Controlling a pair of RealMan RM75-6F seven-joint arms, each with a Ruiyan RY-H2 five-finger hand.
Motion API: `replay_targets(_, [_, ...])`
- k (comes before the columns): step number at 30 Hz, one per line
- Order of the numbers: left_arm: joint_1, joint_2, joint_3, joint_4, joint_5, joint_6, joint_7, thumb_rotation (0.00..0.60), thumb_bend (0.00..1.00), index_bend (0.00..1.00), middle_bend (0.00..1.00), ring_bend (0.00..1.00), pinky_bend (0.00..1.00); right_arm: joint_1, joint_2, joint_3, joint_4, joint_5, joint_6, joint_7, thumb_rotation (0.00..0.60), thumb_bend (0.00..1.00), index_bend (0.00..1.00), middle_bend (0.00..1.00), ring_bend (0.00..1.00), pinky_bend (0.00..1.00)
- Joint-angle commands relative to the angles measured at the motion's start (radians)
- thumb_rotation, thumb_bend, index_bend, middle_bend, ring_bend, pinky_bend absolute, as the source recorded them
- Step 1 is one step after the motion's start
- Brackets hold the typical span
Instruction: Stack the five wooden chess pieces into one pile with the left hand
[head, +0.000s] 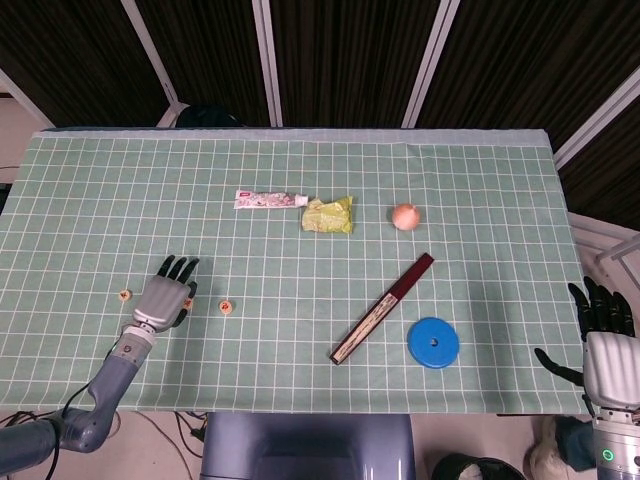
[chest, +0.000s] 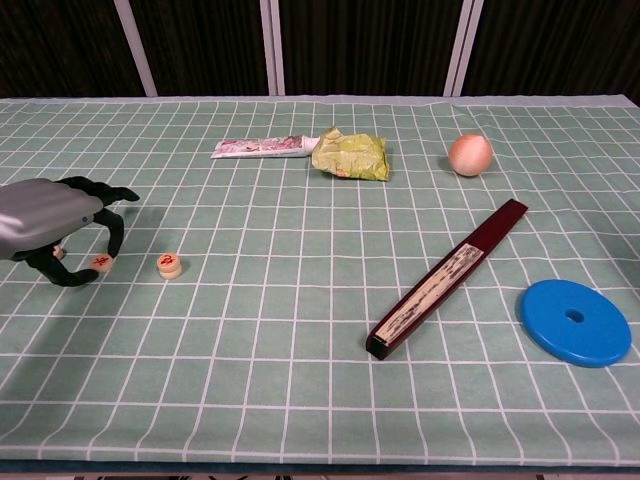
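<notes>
Head view
Left robot hand (head: 166, 296): hovering palm-down over the tabletop (head: 480, 200) near its left front, fingers reaching forward; grasp not readable from above.
Chess pieces: lying in a loose row, one (head: 124, 295) well left of the hand, one (head: 227, 307) just to its right, one peeking out at the hand's right edge; others not visible.
Right robot hand (head: 605, 345): idling off the right edge of the tabletop, fingers spread, holding nothing.

Chest view
Left robot hand (chest: 55, 225): arching over a red-marked piece (chest: 100, 262), fingertips curling down around it, closing but apparently not yet gripping.
Neighbouring piece (chest: 169, 265): sitting just beside, looking thicker, possibly a started pile.
Step in hand: judging as pickup of a single piece.
Next move: calling for pinching firmly, lifting, and setting squarely on the neighbouring piece.
</notes>
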Motion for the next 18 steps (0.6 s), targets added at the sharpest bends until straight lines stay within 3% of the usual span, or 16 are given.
replay_targets(1, [0.001,0.000,0.000,0.000,-0.001,0.001,0.004,0.600,0.33,0.47,0.02,0.00,0.00,0.000,0.000,0.000,0.000,0.000,0.000,0.000,0.600,0.23,0.08,0.01,0.00,0.00])
replay_targets(12, [0.000,0.016,-0.010,-0.036,0.009,0.016,0.007,0.600,0.33,0.49,0.02,0.00,0.00,0.000,0.000,0.000,0.000,-0.001,0.002,0.001,0.600,0.23,0.08,0.01,0.00,0.00])
replay_targets(18, [-0.009,0.053,-0.027,-0.125,0.029,0.042,0.020,0.600,0.33,0.49,0.03,0.00,0.00,0.000,0.000,0.000,0.000,-0.001,0.002,0.003,0.600,0.23,0.08,0.01,0.00,0.00])
